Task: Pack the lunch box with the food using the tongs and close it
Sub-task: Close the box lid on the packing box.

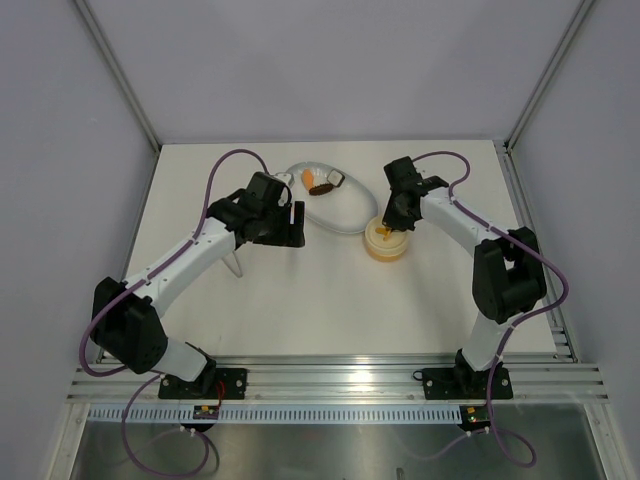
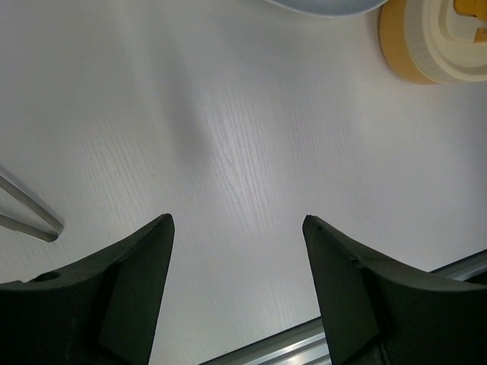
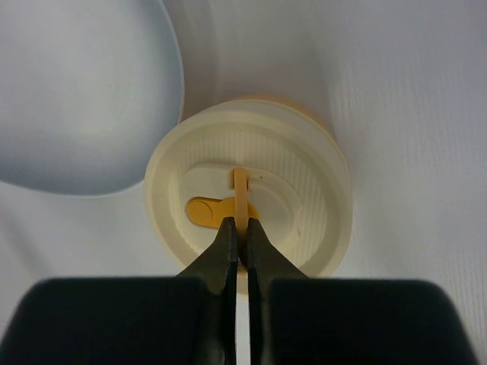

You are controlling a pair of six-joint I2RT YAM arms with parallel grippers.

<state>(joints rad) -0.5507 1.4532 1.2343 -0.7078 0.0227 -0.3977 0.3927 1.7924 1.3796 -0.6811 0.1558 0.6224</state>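
Tongs [image 2: 27, 217] cut off by left edge in left wrist view; only two leg ends seen. Lunch box [image 2: 396, 46] and lid [image 2: 445, 38] cropped at top right corner, dish [image 2: 327, 6] at top edge. Box contents hidden under lid. Lower part of tab [image 3: 241, 186] covered by right gripper [image 3: 240, 225]. Food [image 1: 318, 182] small but can be told apart in top view.

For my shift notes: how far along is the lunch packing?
Done: nothing certain; the lid sits on the lunch box, contents hidden. In hand: the right tool is shut on the lid's upright tab; the left tool hangs open, empty. Left: an orange piece and a dark piece lie in the white dish, and the tongs lie on the table.
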